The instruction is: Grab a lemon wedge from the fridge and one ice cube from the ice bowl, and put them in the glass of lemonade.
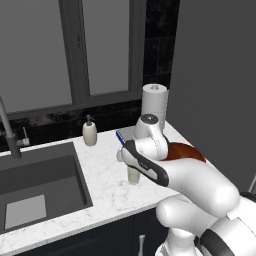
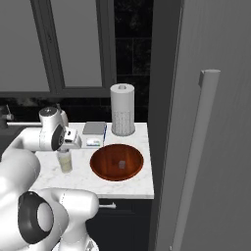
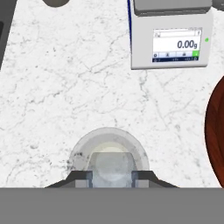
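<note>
In the hand view my gripper (image 3: pixel 111 178) is shut on a clear ice cube (image 3: pixel 112 166), held straight above the glass of lemonade (image 3: pixel 78 151). That small tumbler (image 2: pixel 64 164) stands on the marble counter, left of the ice bowl (image 2: pixel 116 163). The bowl is wide, reddish-brown and holds another ice cube (image 2: pixel 121 164). From the left, my forearm covers the hand, with the glass (image 1: pixel 133 176) below it and the bowl (image 1: pixel 187 151) behind. The grey fridge (image 2: pixel 215 147) stands on the right with its door closed. The lemon wedge is out of view.
A white kitchen scale (image 3: pixel 170 41) sits just behind the glass, with a paper towel roll (image 2: pixel 122 115) beyond it. A beige soap dispenser (image 1: pixel 89 132) stands by the sink (image 1: pixel 45 170) and faucet (image 1: pixel 9 132) on the left. The counter's front edge (image 2: pixel 122 194) is close.
</note>
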Robot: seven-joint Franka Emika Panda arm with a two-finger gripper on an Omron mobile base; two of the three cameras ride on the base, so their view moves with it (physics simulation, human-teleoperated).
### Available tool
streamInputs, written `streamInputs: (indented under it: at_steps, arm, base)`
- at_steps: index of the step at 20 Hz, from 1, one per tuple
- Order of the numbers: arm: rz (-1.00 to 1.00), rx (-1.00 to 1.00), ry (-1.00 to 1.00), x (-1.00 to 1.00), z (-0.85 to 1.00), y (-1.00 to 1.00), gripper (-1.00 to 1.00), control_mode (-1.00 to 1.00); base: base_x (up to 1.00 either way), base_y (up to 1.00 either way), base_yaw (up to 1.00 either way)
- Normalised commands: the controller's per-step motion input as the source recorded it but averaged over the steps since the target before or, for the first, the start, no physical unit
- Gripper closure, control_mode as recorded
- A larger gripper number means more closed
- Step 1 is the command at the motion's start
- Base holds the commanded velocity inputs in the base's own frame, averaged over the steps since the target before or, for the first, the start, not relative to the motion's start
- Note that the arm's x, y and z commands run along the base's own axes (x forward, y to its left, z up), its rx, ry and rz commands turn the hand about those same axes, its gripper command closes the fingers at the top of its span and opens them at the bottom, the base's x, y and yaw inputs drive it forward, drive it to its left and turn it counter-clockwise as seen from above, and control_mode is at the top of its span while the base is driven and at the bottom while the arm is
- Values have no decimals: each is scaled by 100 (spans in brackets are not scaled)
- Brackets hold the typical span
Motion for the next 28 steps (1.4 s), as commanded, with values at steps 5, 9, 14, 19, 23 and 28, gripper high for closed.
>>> streamInputs:
  at_steps: [5, 9, 14, 19, 23, 28]
  arm:
    - [0, 0, 0, 0, 0, 0, -100, -100]
    - [0, 0, 0, 0, 0, 0, -100, -100]
    - [0, 0, 0, 0, 0, 0, -100, -100]
    - [0, 0, 0, 0, 0, 0, -100, -100]
    - [0, 0, 0, 0, 0, 0, -100, -100]
    - [0, 3, 0, -6, 9, -3, -100, -100]
  base:
    - [0, 0, 0]
    - [0, 0, 0]
    - [0, 0, 0]
    - [0, 0, 0]
    - [0, 0, 0]
    - [0, 0, 0]
